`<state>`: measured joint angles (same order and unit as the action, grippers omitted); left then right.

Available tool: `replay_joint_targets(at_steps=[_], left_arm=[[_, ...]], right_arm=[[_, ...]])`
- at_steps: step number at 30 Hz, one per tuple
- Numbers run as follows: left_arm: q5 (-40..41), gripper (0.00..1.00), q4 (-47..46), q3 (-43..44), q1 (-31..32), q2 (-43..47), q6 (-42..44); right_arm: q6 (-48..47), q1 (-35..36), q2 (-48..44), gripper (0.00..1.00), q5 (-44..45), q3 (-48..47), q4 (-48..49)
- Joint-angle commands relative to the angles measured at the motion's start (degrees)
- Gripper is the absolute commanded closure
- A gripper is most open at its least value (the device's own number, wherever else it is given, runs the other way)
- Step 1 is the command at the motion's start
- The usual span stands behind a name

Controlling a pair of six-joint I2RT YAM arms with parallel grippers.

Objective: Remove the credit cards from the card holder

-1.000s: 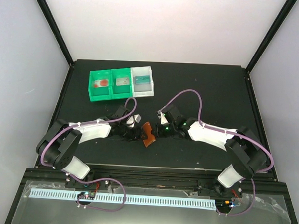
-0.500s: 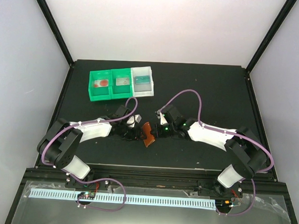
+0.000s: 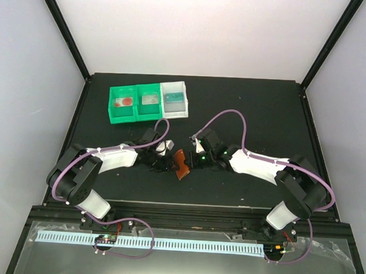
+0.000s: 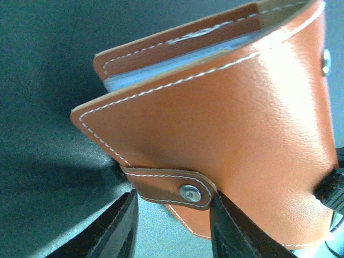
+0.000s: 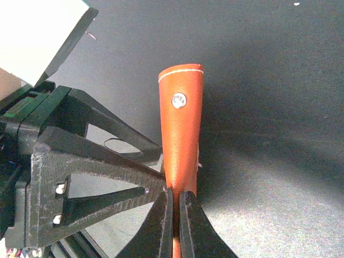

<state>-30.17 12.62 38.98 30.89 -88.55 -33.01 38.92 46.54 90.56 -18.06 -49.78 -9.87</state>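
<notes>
The holder [image 3: 180, 163] is held upright on edge, its right side pinched between the pressed-together fingers of the right gripper [image 5: 174, 203]. At the holder's left, the left gripper [image 4: 172, 217] is seen with its fingers [image 4: 121, 231] parted on either side of the snap tab [image 4: 169, 188]; whether the tab is squeezed cannot be told. Pale cards [image 4: 172, 64] are tucked between the holder's covers. The bins [image 3: 148, 102] stand beyond the holder, to its left.
</notes>
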Motion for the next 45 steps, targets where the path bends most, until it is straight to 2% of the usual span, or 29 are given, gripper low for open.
replay_joint_targets(at_steps=[1, 9, 15, 18, 25, 31, 39, 45], left_arm=[[5.69, 0.65, 1.53, 1.85, 0.48, 0.99, 1.03], [10.66, 0.79, 5.29, 2.35, 0.48, 1.66, 2.45], [10.44, 0.89, 5.3, 2.11, 0.45, 1.66, 2.54], [9.53, 0.98, 5.02, 2.02, 0.47, 2.27, 2.96], [5.93, 0.98, 5.14, 1.91, 0.4, 3.06, 2.89], [5.74, 0.98, 5.41, 1.22, 0.46, 5.42, 2.78], [-0.61, 0.98, 2.32, 0.31, -0.11, 6.36, 1.91], [-1.89, 0.98, 2.43, 0.63, -0.17, 7.77, 1.37]], right_arm=[[-0.39, 1.15, -1.74, 0.99, -1.43, -1.17, 1.21], [-0.84, 1.16, -2.13, 0.99, -0.94, -1.13, 0.72], [-1.05, 1.14, -2.16, 0.99, 0.51, -1.33, -0.38], [-0.91, 1.17, -1.57, 0.99, 1.02, -1.21, -0.66], [0.22, 0.94, -1.23, 0.99, 9.67, 2.21, 0.09], [0.77, 0.87, 0.45, 0.98, 9.89, 3.19, 1.0], [-2.43, 0.92, 1.68, 0.87, 10.67, 2.18, -0.68], [-5.05, 0.92, 0.45, 0.72, 11.29, 1.54, -2.75]])
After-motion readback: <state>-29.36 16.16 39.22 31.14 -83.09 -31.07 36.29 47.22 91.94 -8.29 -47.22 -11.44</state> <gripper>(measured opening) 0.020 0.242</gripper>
